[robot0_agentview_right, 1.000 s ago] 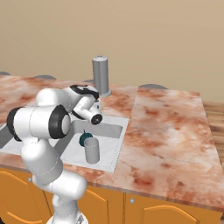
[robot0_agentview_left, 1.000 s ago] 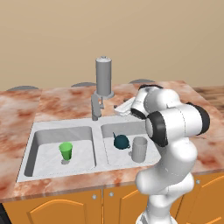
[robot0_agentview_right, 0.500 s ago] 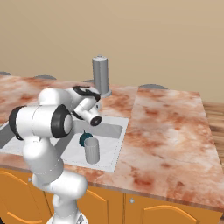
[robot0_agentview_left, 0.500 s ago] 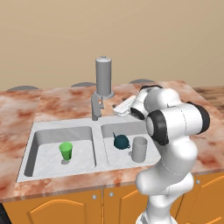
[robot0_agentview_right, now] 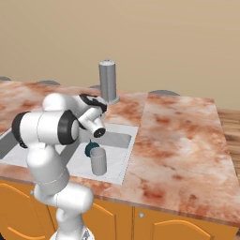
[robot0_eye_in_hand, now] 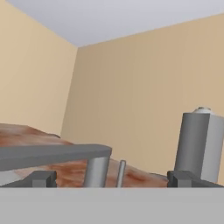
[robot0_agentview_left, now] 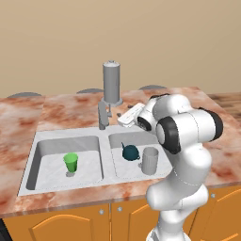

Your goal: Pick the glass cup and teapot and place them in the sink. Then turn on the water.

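The glass cup (robot0_agentview_left: 149, 160) and the teapot (robot0_agentview_left: 130, 151) stand side by side in the right basin of the sink (robot0_agentview_left: 37, 150) (a green cup (robot0_agentview_left: 71, 162) sits in the left one). The hand (robot0_eye_in_hand: 111, 177) hovers released, holding nothing, near the tap (robot0_agentview_left: 111, 88).

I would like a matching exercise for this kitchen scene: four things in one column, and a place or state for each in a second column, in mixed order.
Things:
1. glass cup
2. teapot
3. green cup
4. gripper

Places or states:
A. alone in the left basin of the sink
B. open, near the tap, holding nothing
C. right basin, dark teal, closer to the divider
D. right basin, grey, closer to the robot's side

Pairs: 1-D, 2-C, 3-A, 4-B
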You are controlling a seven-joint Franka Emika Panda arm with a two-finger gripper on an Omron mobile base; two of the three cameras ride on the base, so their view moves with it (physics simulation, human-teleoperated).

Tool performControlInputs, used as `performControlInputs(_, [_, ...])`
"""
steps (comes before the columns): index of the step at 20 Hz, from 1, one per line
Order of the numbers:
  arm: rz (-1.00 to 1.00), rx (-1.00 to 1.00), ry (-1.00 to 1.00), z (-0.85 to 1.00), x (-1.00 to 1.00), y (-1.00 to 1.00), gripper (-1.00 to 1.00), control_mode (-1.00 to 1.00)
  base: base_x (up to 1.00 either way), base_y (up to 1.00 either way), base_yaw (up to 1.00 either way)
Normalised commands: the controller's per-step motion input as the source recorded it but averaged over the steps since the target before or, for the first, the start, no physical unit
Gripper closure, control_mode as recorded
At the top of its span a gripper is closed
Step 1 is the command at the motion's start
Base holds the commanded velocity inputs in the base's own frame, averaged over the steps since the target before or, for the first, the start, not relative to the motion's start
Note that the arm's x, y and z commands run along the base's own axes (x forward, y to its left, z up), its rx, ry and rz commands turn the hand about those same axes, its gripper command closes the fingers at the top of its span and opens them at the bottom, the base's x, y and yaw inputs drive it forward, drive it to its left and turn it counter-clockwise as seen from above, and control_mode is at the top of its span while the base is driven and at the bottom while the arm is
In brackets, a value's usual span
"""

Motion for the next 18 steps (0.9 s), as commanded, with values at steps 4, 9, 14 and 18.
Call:
performControlInputs(4, [0.00,0.00,0.00,0.00,0.23,0.00,-1.00,-1.00,0.00,0.00,0.00])
performControlInputs(9, [0.00,0.00,0.00,0.01,0.22,0.06,-1.00,-1.00,0.00,0.00,0.00])
performControlInputs(14, [0.00,0.00,0.01,0.02,0.15,0.07,-1.00,-1.00,0.00,0.00,0.00])
performControlInputs(18, [0.00,0.00,0.00,0.00,0.14,0.09,-1.00,-1.00,0.00,0.00,0.00])
